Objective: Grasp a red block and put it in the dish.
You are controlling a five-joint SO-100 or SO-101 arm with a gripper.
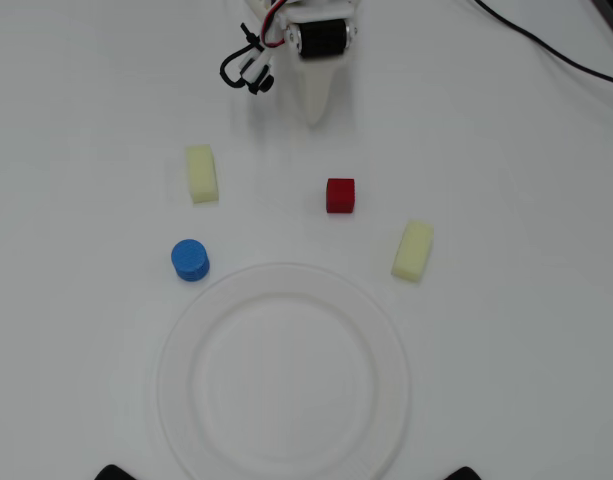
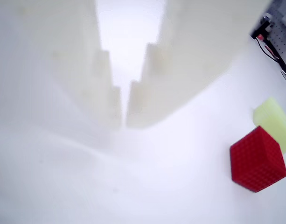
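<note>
The red block (image 1: 340,195) is a small red cube lying alone on the white table, above the dish in the overhead view. It also shows at the lower right of the wrist view (image 2: 257,159). The dish (image 1: 181,340) is a large round white plate at the bottom centre, with nothing in it. My white gripper (image 1: 316,118) is at the top centre, above and slightly left of the block and well apart from it. In the wrist view the gripper (image 2: 124,122) has its fingers together with only a thin slit between them, and it holds nothing.
A pale yellow oblong block (image 1: 201,173) lies at the left, and another (image 1: 413,250) lies right of the red cube, also in the wrist view (image 2: 273,121). A blue cylinder (image 1: 190,260) stands by the dish's upper left rim. A black cable (image 1: 556,55) crosses the top right corner.
</note>
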